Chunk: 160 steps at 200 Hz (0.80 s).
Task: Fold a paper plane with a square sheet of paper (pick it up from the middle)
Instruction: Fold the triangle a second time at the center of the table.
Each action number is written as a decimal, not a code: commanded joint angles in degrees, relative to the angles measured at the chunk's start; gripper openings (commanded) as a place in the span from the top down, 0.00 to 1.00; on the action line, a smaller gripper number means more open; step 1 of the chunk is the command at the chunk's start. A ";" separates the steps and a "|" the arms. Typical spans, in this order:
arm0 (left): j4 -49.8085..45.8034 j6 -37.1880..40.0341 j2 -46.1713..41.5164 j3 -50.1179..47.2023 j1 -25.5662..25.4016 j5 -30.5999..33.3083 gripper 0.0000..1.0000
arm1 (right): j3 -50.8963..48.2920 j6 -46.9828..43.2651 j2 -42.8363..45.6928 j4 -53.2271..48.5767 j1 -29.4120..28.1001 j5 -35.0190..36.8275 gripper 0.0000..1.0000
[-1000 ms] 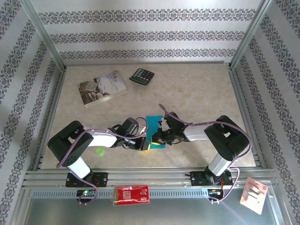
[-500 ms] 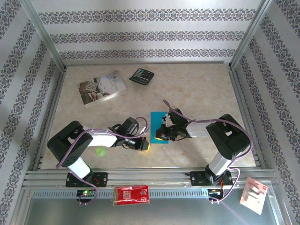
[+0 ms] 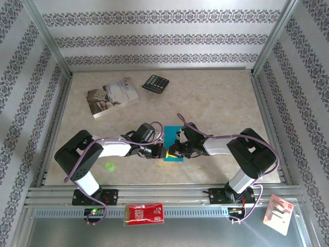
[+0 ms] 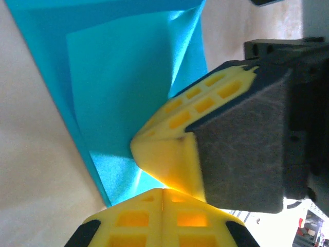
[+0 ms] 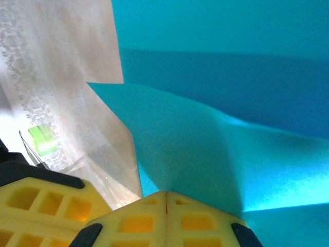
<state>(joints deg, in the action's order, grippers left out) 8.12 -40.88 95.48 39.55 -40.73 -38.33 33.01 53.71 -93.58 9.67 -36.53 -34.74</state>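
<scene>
The square sheet of paper (image 3: 173, 135), turquoise-blue and folded into a narrow band, lies flat on the table near the front middle. Both grippers meet tip to tip at its near end. My left gripper (image 3: 163, 153) is shut, its tip at the paper's (image 4: 128, 77) near edge. My right gripper (image 3: 175, 151) is shut too, its tip down on the blue surface (image 5: 216, 128). In the left wrist view my shut left gripper (image 4: 163, 190) touches the right one's yellow fingers (image 4: 169, 149). In the right wrist view my shut right gripper (image 5: 166, 194) sits beside the left fingers (image 5: 36, 206). No paper shows between either pair of jaws.
A pale printed book (image 3: 112, 96) and a black calculator (image 3: 156, 83) lie at the back left. A small green object (image 3: 109, 166) sits by the left arm. A red packet (image 3: 144, 213) and a white pack (image 3: 277, 213) rest beyond the front rail.
My left gripper has moved right and away from me to the paper's near end. My right gripper swung out and came back to meet it. The paper has shifted slightly right.
</scene>
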 commanded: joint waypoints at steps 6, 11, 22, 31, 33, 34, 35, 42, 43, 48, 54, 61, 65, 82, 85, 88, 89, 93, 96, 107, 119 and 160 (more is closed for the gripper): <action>-3.29 2.01 1.20 1.30 0.78 1.74 1.00 | -0.93 0.31 -0.04 -1.94 -0.43 1.78 0.98; -3.36 2.08 1.32 1.44 0.74 1.85 1.00 | -0.87 0.31 -0.13 -1.92 -0.42 1.79 0.98; -3.76 2.41 1.86 1.58 0.75 1.69 1.00 | -0.85 0.20 -0.37 -1.93 -0.39 1.78 0.98; -4.33 2.54 2.39 1.83 0.74 1.79 1.00 | -0.80 0.18 -0.61 -1.92 -0.31 1.71 0.98; -4.40 2.58 2.46 1.89 0.74 1.84 1.00 | -0.77 0.19 -0.63 -1.93 -0.32 1.70 0.98; -4.50 2.66 2.53 1.91 0.74 1.89 1.00 | -0.72 0.18 -0.64 -1.93 -0.35 1.70 0.98; -4.55 2.70 2.57 1.88 0.74 1.91 1.00 | -0.74 0.21 -0.68 -1.89 -0.36 1.70 0.98; -4.97 2.87 2.82 1.90 0.71 2.11 1.00 | -0.76 0.20 -0.81 -1.84 -0.38 1.76 0.98; -5.09 2.89 2.89 1.92 0.73 2.16 1.00 | -0.76 0.18 -0.81 -1.85 -0.38 1.73 0.98; -5.58 3.11 3.04 2.01 0.66 2.42 1.00 | -0.67 0.29 -0.81 -1.83 -0.38 1.63 0.98; -5.98 3.22 3.24 2.16 0.65 2.52 1.00 | -0.52 0.29 -0.88 -1.84 -0.32 1.56 0.98; -6.77 3.42 3.52 2.29 0.65 3.05 1.00 | -0.33 0.28 -0.91 -1.84 -0.33 1.44 0.98; -7.50 3.56 3.63 2.53 0.53 3.41 1.00 | -0.20 0.31 -0.96 -1.78 -0.37 1.39 0.98; -11.51 4.93 3.92 3.52 0.01 5.84 1.00 | 0.12 0.51 -0.91 -1.69 -0.23 0.92 0.98; -12.41 5.21 3.98 3.71 -0.12 6.36 1.00 | 0.24 0.56 -0.83 -1.68 -0.21 0.83 0.98; -13.25 5.41 4.01 3.90 -0.20 6.92 1.00 | 0.29 0.53 -0.86 -1.67 -0.07 0.75 0.98; -13.54 5.52 4.01 3.93 -0.21 7.02 1.00 | 0.29 0.52 -0.79 -1.67 -0.01 0.74 0.98; -14.70 5.85 4.08 4.16 -0.40 7.87 1.00 | 0.38 0.58 -0.69 -1.67 -0.03 0.61 0.97; -15.35 6.08 4.15 4.32 -0.47 8.26 1.00 | 0.43 0.64 -0.66 -1.67 0.07 0.52 0.97; -16.69 6.27 4.51 4.06 -0.60 9.33 1.00 | 0.56 0.63 -0.55 -1.59 0.39 0.36 0.97; -17.08 6.01 4.96 3.28 -0.58 9.89 1.00 | 0.64 0.52 -0.57 -1.78 0.66 0.20 0.97; -16.54 5.55 6.01 0.22 -0.58 9.57 1.00 | 0.34 -0.83 -1.08 -2.10 2.63 0.21 0.97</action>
<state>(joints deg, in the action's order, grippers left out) -0.95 -36.58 98.21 43.35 -41.17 -34.04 33.04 53.84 -93.58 9.47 -35.51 -35.29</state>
